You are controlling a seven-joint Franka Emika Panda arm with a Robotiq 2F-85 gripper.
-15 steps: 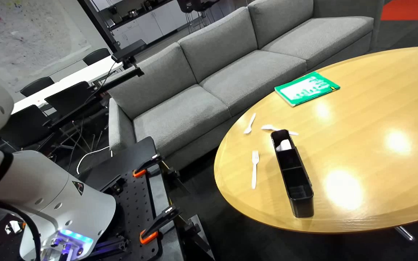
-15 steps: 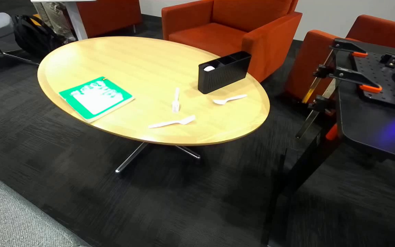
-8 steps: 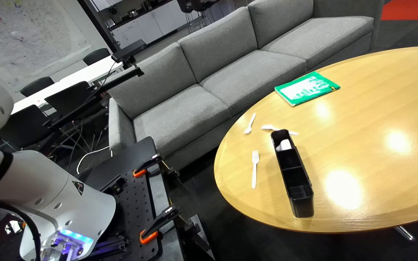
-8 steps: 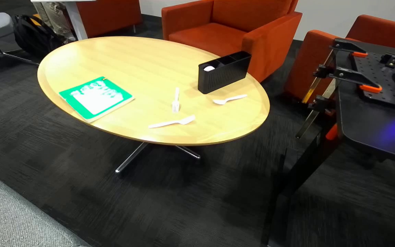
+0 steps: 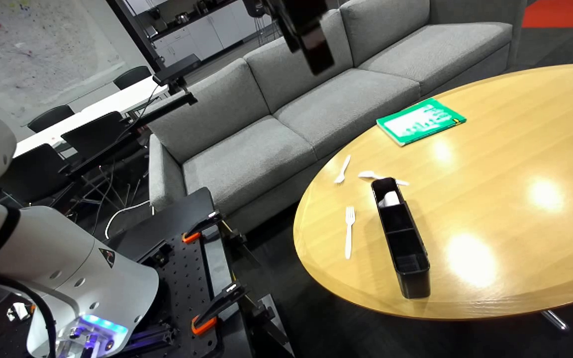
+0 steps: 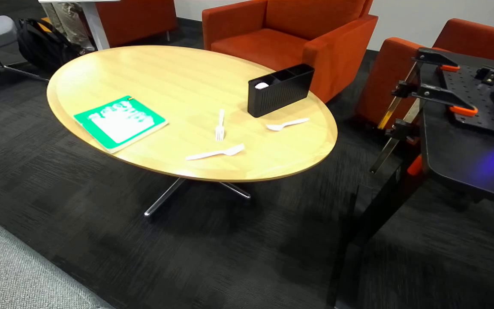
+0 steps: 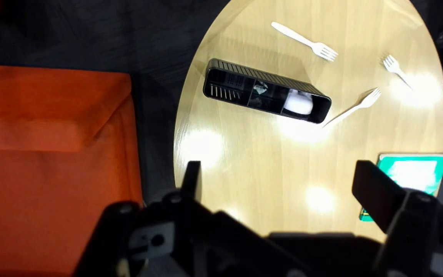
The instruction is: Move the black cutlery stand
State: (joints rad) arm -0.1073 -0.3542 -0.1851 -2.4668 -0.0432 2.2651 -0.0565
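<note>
The black cutlery stand [image 5: 400,233] is a long narrow box standing upright on the wooden table. It also shows in an exterior view [image 6: 280,96] and in the wrist view [image 7: 266,77]. It has three compartments in a row. A white object [image 7: 298,103] sits in one end compartment, and a small clear or pale item lies in the middle one. My gripper [image 7: 277,165] is open and empty, its fingers wide apart, high above the table and apart from the stand. Its dark, blurred fingers also show at the top of an exterior view [image 5: 309,47]; they are outside the other frame.
White plastic forks [image 7: 323,50] lie around the stand on the oval table [image 6: 165,77]; one fork [image 7: 354,109] lies close to the stand's end. A green book [image 5: 421,121] lies near the table edge. A grey sofa [image 5: 286,119] and an orange armchair [image 6: 264,47] stand beside the table.
My gripper has come into view at the top of an exterior view, where it was out of frame before. The arm has moved down and sideways. The stand, forks and book have not moved.
</note>
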